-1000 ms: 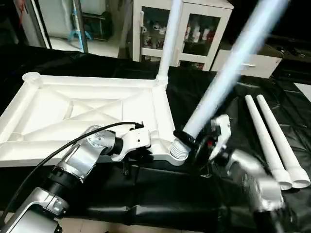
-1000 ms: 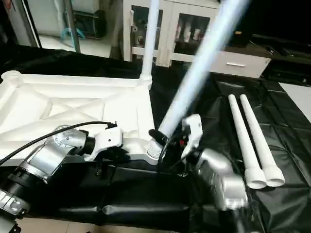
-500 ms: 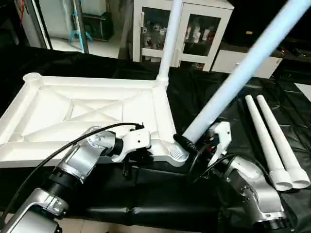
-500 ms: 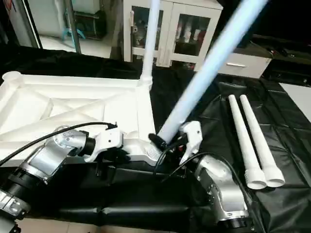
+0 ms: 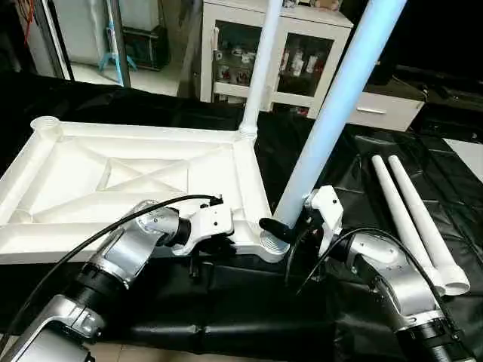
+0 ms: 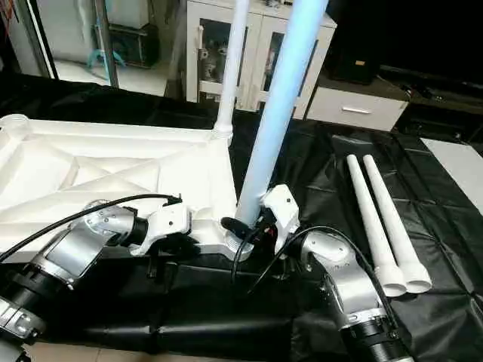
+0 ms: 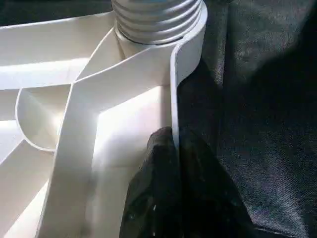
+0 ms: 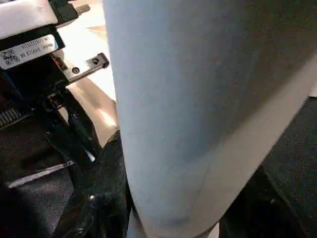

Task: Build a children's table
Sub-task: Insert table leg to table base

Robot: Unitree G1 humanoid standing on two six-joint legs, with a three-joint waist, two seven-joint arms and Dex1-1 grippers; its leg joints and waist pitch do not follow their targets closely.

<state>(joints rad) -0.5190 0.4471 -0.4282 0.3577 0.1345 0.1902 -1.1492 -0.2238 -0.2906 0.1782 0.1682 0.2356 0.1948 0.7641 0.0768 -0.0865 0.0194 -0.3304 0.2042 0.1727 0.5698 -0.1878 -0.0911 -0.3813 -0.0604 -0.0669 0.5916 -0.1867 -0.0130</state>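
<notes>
The children's table top (image 5: pixel 143 181) is laid upside down, ribbed underside up, on a work surface covered in black sheeting (image 5: pixel 317 151). An open round socket (image 5: pixel 47 124) is seen at its far left corner

The left gripper (image 5: pixel 198 260) is positioned at the near long edge of the top, close to the near right corner. In the left wrist view its fingers (image 7: pixel 163 188) are pressed together on the thin rim wall (image 7: pixel 174 99), one finger on each side of it

A fitted leg (image 5: pixel 260 64) stands upright in the far right corner socket, in front of a white cabinet with glass doors (image 5: pixel 275 53)

At the near right corner, a ribbed threaded collar (image 5: pixel 273 243) is seated in the socket. A second leg (image 5: pixel 332 113) rises from this collar and leans slightly to the right. The right gripper (image 5: pixel 290 226) is closed around the base of this leg, just above the collar; in the right wrist view one black finger (image 8: pixel 99 198) is seen bearing on the side of the tube (image 8: pixel 198 109)

Two spare legs (image 5: pixel 419 219) lie side by side on the black sheeting to the right, slightly apart along most of their length, wide ends nearest the robot, well apart from the top
</notes>
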